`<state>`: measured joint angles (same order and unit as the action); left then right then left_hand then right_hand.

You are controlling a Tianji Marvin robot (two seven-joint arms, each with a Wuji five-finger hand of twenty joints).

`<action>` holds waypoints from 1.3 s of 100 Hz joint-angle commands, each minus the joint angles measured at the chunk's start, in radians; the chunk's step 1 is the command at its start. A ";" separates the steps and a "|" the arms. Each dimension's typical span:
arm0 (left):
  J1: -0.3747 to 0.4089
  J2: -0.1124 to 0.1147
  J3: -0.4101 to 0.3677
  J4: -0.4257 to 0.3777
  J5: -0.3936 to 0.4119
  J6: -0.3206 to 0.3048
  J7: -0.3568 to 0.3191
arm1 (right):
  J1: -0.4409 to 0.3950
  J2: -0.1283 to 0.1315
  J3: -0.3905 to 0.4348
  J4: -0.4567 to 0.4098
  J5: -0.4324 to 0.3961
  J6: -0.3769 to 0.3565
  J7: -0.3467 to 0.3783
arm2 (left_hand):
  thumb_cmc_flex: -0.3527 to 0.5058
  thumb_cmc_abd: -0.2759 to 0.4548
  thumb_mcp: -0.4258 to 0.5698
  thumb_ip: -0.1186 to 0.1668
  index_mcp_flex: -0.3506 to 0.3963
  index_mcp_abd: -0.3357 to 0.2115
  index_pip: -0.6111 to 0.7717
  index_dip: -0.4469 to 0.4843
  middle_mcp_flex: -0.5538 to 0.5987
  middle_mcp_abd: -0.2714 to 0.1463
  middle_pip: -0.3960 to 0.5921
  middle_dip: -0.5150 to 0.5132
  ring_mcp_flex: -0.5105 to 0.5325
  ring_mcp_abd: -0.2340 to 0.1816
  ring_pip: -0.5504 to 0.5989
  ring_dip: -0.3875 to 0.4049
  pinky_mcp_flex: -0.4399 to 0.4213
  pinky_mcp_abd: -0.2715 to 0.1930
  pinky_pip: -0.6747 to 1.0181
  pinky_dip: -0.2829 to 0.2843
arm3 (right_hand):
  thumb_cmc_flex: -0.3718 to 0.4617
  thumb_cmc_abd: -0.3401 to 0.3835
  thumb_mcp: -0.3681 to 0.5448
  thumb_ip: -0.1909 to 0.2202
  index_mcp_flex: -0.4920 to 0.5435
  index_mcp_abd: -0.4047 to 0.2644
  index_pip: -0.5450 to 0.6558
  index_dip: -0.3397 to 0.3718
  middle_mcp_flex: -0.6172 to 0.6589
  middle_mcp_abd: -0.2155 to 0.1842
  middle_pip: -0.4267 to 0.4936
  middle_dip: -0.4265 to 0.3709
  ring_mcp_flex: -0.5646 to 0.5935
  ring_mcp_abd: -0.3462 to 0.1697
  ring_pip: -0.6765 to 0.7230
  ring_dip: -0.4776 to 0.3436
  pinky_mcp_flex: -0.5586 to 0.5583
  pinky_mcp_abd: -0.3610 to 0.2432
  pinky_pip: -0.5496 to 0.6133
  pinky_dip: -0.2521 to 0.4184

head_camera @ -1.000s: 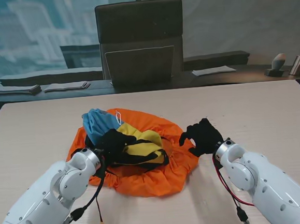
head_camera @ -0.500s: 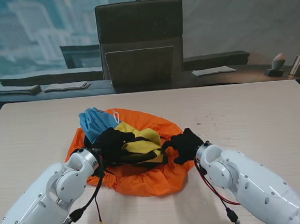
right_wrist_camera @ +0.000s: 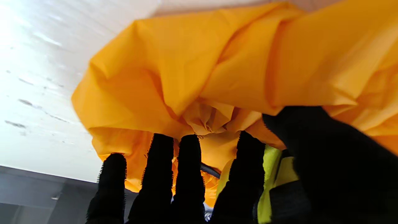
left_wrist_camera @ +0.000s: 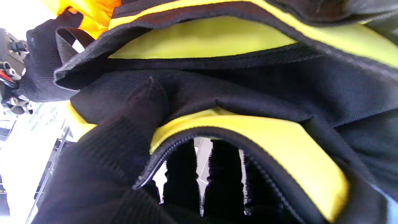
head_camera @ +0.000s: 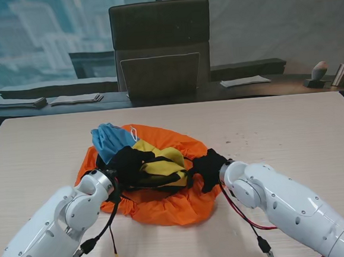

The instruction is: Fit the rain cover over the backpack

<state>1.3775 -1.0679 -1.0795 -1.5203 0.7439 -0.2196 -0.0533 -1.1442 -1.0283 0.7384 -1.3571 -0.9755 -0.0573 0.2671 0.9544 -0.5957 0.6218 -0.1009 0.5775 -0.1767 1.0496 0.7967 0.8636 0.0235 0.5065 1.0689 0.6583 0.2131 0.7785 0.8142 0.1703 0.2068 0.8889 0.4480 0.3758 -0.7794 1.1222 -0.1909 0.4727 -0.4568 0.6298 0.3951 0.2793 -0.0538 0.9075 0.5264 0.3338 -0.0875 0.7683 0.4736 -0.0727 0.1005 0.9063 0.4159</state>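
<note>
Backpack [head_camera: 154, 165]: lying at table [head_camera: 291, 125] centre on top of the spread rain cover [head_camera: 172, 206], yellow-and-black panels facing up.
Cover: lying under the pack, orange rim bunching up on the right, not yet wrapping over the top.
Progress: early; pulling the rim over the whole pack remaining.
Long axis: running from far-left, blue end [head_camera: 108, 140], toward near-right.
Left hand [head_camera: 126, 163]: gripping a black-and-yellow fold, thumb pressing on one side, fingers [left_wrist_camera: 182, 174] curling behind.
Right hand [head_camera: 208, 166]: fingers [right_wrist_camera: 160, 168] lying side by side against the rim; pinching or merely touching, cannot tell.
</note>
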 commanded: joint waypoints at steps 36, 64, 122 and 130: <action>-0.010 -0.003 0.017 0.016 0.009 0.021 -0.024 | -0.025 0.055 0.109 -0.071 -0.127 -0.204 0.188 | 0.102 0.089 0.135 0.005 0.017 -0.046 0.037 0.004 -0.009 -0.018 0.031 0.014 0.024 0.019 0.018 0.019 0.004 0.009 0.016 0.010 | 0.024 -0.114 -0.003 -0.190 0.306 0.032 0.324 0.166 0.233 -0.136 -0.218 -0.173 -0.029 -0.019 -0.146 -0.074 -0.023 0.012 -0.124 -0.004; -0.015 -0.003 0.026 0.020 0.010 0.029 -0.028 | -0.064 0.060 0.172 -0.131 -0.122 -0.286 0.223 | 0.096 0.083 0.143 0.005 0.025 -0.041 0.025 -0.018 -0.006 -0.017 0.028 0.008 0.027 0.018 0.017 0.017 0.005 0.007 0.016 0.010 | 0.230 -0.216 0.194 -0.156 0.415 -0.053 0.348 0.469 0.785 -0.039 -0.106 -0.070 0.266 -0.027 -0.096 -0.050 -0.016 0.051 -0.016 -0.084; -0.005 -0.001 0.018 0.017 0.022 0.027 -0.026 | -0.195 0.037 0.387 -0.204 -0.256 -0.379 -0.077 | 0.089 0.080 0.148 0.004 0.026 -0.043 0.030 -0.030 -0.003 -0.020 0.027 0.003 0.029 0.016 0.019 0.014 0.002 0.004 0.016 0.010 | 0.176 -0.134 0.353 -0.157 0.532 0.006 0.361 0.301 0.611 0.023 -0.002 0.166 0.259 -0.008 0.105 0.042 -0.013 0.059 0.165 -0.110; -0.003 -0.001 0.017 0.016 0.023 0.028 -0.026 | -0.223 0.028 0.419 -0.209 -0.188 -0.379 -0.096 | 0.088 0.080 0.149 0.004 0.026 -0.043 0.030 -0.031 -0.002 -0.020 0.027 0.002 0.029 0.015 0.019 0.014 0.001 0.004 0.017 0.010 | 0.181 -0.123 0.356 -0.158 0.514 0.023 0.357 0.335 0.549 -0.010 -0.118 0.053 0.231 0.000 0.028 0.008 -0.016 0.062 0.142 -0.120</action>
<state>1.3629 -1.0681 -1.0596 -1.5074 0.7634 -0.1963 -0.0617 -1.3456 -1.0000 1.1522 -1.5556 -1.1854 -0.4419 0.1637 0.9544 -0.5956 0.6312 -0.1010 0.5773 -0.1764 1.0501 0.7960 0.8636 0.0229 0.5067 1.0689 0.6582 0.2111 0.7785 0.8142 0.1682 0.1854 0.8889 0.4480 0.5751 -0.9140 1.3873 -0.3441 0.9807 -0.4479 0.9132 0.6679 0.8784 -0.0503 0.8486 0.6404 0.6140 -0.0845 0.8433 0.5070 -0.0716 0.1444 1.0731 0.3147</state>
